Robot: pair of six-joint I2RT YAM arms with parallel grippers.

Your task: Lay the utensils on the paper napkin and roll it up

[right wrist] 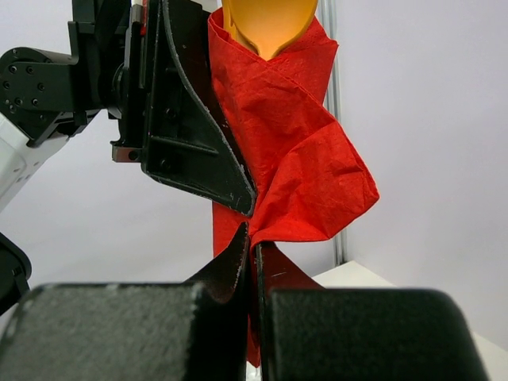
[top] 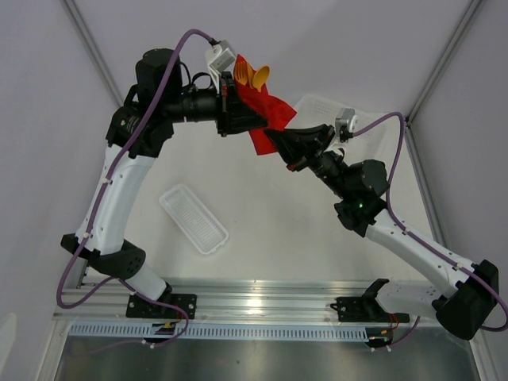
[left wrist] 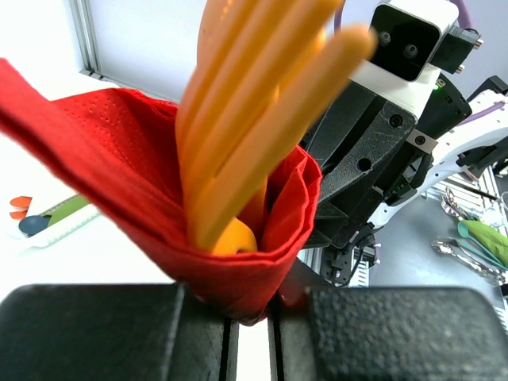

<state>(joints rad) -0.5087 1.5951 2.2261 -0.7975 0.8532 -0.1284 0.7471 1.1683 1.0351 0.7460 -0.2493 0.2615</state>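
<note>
Inspection finding: no legible text, label, brand, number or sign in any of the three views.

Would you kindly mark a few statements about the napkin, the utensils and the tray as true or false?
1. The orange utensils stand inside the folded red napkin. True.
2. The napkin lies flat on the table. False: the left gripper and right gripper hold it up in the air.
3. The right gripper has its fingers shut on the napkin. True.
4. The left gripper is open. False: it clamps the bundle's base.
5. The white tray holds the utensils. False: they are in the napkin.
</note>
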